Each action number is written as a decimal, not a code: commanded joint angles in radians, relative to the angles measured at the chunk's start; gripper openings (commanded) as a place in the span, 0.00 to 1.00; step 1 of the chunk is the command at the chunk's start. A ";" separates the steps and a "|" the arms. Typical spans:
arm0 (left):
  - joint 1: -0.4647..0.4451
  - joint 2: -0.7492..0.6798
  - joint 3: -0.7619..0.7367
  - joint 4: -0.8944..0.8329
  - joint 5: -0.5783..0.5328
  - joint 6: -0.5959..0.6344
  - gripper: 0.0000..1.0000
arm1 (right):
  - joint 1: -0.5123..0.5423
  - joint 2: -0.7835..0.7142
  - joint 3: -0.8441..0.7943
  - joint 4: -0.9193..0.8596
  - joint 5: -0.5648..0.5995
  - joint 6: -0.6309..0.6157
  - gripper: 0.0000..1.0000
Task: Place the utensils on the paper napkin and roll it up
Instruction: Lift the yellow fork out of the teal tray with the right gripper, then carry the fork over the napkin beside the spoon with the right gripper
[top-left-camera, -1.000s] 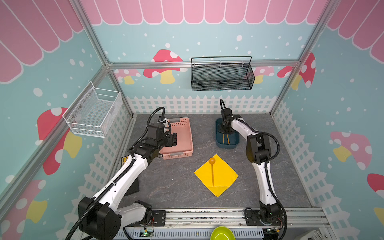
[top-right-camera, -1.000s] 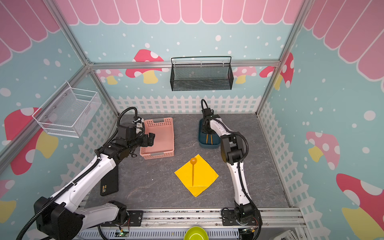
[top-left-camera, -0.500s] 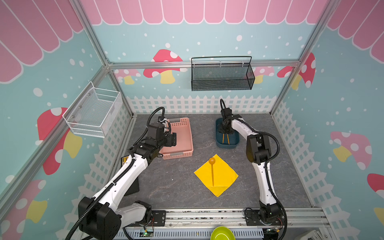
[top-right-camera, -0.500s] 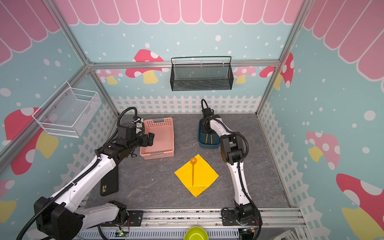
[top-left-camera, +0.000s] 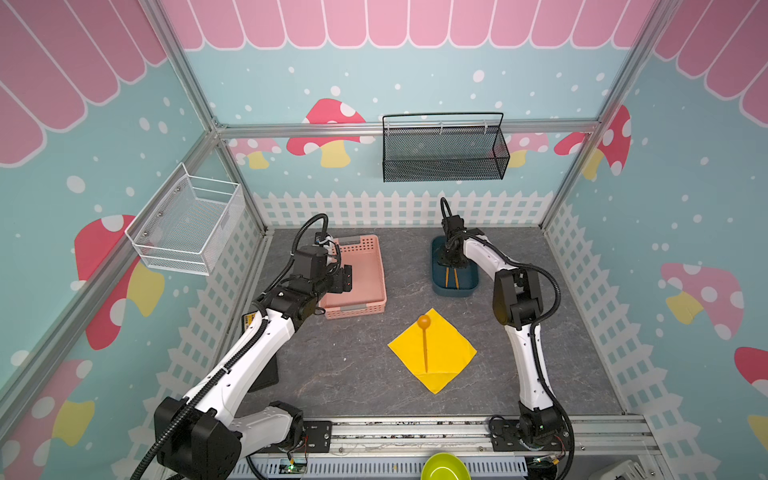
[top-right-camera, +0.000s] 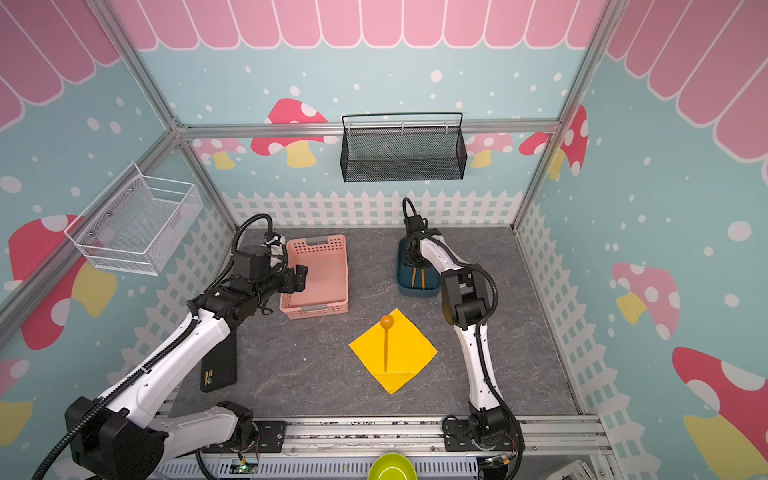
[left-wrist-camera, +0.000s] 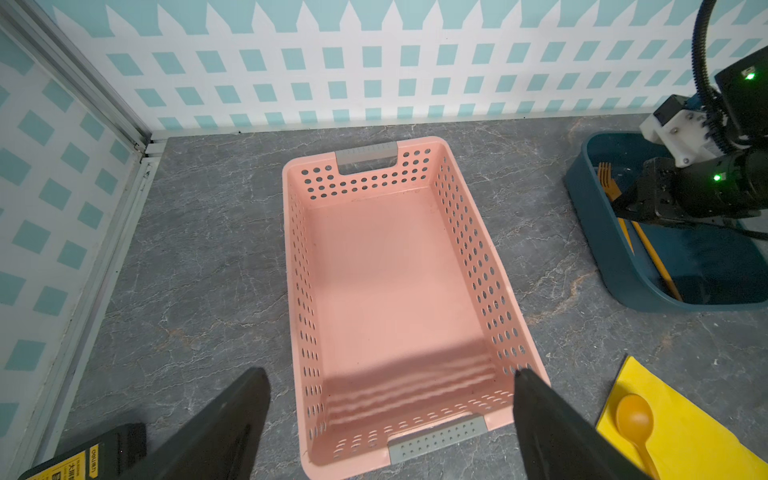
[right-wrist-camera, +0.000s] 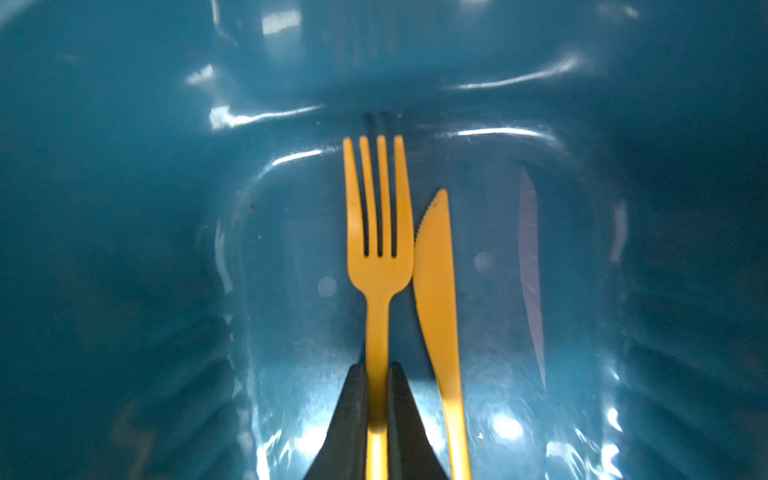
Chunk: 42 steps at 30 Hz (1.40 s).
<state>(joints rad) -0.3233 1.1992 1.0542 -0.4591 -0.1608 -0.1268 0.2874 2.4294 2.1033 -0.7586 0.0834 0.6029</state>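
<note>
Grey marbled desk (top-left-camera: 353, 365). I had R tool (right-wrist-camera: 377, 368) clamped on the slim orange plastic fork (right-wrist-camera: 376, 232) handle in the glossy teal tub (right-wrist-camera: 124, 249), serrated knife (right-wrist-camera: 436, 270) just beside. Spoon (top-left-camera: 424, 336) lay on flat yellow napkin (top-left-camera: 449, 353). L tool (left-wrist-camera: 390, 374) hung wide apart over perforated pink basket (left-wrist-camera: 457, 216).

Orange spoon (top-left-camera: 425, 345) atop the spread yellow paper napkin (top-left-camera: 452, 353)

Pink basket (top-left-camera: 370, 270) near the bench's back left, blue tub (top-left-camera: 453, 292) toward its back edge, black box (top-right-camera: 218, 368) by left edge.
</note>
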 joint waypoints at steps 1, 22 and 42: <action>-0.003 -0.025 -0.008 -0.010 0.001 0.005 0.93 | 0.001 -0.087 0.015 -0.039 0.016 -0.006 0.10; -0.003 -0.062 -0.011 -0.009 0.027 -0.010 0.93 | 0.062 -0.400 -0.276 0.025 0.017 -0.007 0.09; -0.003 -0.064 -0.010 -0.003 0.080 -0.034 0.93 | 0.298 -0.831 -0.860 0.208 -0.054 0.129 0.10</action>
<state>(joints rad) -0.3233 1.1496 1.0542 -0.4591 -0.0933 -0.1535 0.5625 1.6382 1.2877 -0.5777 0.0414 0.6876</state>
